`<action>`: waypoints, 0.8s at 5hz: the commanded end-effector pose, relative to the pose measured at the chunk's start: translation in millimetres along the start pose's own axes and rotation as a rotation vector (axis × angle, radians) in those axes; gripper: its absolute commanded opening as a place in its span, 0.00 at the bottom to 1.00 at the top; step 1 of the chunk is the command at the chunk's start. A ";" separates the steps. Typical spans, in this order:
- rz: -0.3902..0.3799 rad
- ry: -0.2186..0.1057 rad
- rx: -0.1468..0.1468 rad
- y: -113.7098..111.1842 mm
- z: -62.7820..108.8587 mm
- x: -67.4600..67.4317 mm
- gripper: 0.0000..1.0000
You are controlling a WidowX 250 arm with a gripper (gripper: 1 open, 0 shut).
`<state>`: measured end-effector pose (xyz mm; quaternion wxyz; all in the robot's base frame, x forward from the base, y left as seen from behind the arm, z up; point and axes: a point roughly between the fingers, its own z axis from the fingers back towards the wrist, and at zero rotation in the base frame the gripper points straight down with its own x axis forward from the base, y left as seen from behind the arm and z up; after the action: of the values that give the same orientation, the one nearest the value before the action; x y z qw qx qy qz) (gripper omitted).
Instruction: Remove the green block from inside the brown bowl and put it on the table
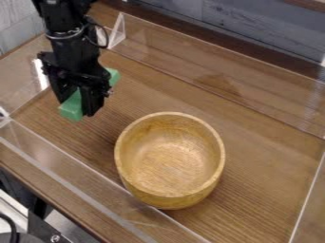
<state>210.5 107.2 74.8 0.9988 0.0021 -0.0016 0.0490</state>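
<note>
Block (pixel 72 106) sits clamped in the jaws (pixel 82 90), jutting out to both sides beneath them, its long axis crosswise, and the counter (pixel 124 97) it must reach lies below.

Place: prob. robotics lab | robot arm (pixel 66 47) over wood-grain table (pixel 241 100) w/ clear plastic walls (pixel 89 180)

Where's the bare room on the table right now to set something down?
Table: open wood right of the bowl out to the clear wall, and above the bowl toward the far wall. Crowded: upper left, where the tool and green block are.
</note>
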 end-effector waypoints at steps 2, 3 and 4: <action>0.025 -0.035 0.022 -0.1 13.4 11.4 0.00; 0.024 -0.031 0.023 -1.3 10.6 13.9 0.00; 0.024 -0.028 0.023 -2.0 9.3 15.8 0.00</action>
<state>216.6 103.3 72.8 0.9981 0.0030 0.0086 0.0615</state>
